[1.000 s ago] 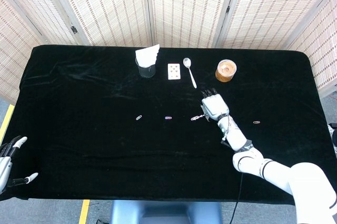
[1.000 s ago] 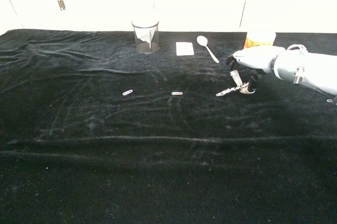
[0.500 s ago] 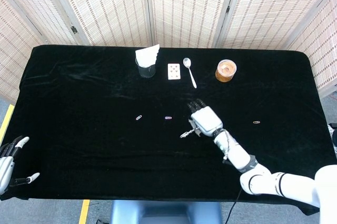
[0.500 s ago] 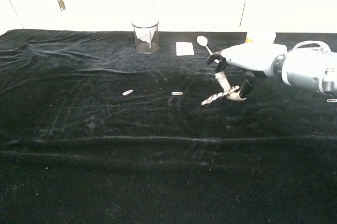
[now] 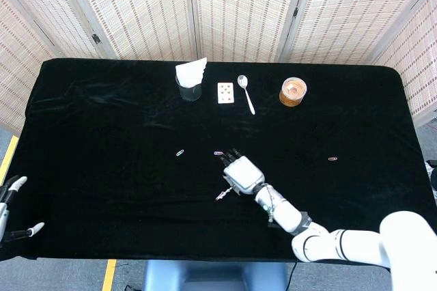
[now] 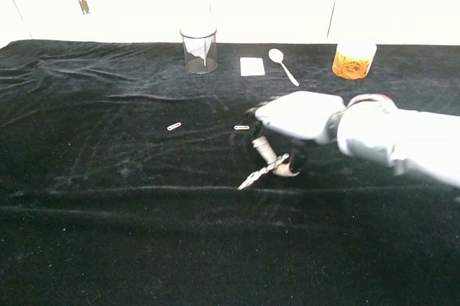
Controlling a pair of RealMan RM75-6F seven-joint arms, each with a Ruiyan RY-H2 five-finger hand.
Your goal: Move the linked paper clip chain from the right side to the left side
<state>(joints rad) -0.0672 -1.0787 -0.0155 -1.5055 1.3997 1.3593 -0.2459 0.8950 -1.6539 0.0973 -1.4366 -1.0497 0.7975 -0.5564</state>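
A: And the right hand (image 6: 291,130) is well on its way! A second ago it was over toward the right half of the desk (image 5: 102,113), below the spoon (image 5: 246,93); now it has swept across and toward the front edge, just right of the middle.

B: With the paper clip chain (image 6: 263,171) still in its grasp. You can see it pinched between thumb and finger, the other fingers stretched out ahead, away from it, the chain hanging clear of the cloth.

A: What does that mean for the job?

B: My read: the pickup is done and this is the carry. It has nearly reached the centre line, but the left side is still ahead, so roughly halfway.

A: How is the chain lying?

B: Stretched stiffly on a diagonal. The held end is up by the fingers, the free end points down toward the front-left corner, the long axis slanting that way.

A: And the left hand (image 5: 12,205)?

B: Parked off the front-left corner, fingers spread, holding nothing. Two loose clips sit behind the carrying hand, the nearer clip (image 5: 218,153) just beside its fingertips.
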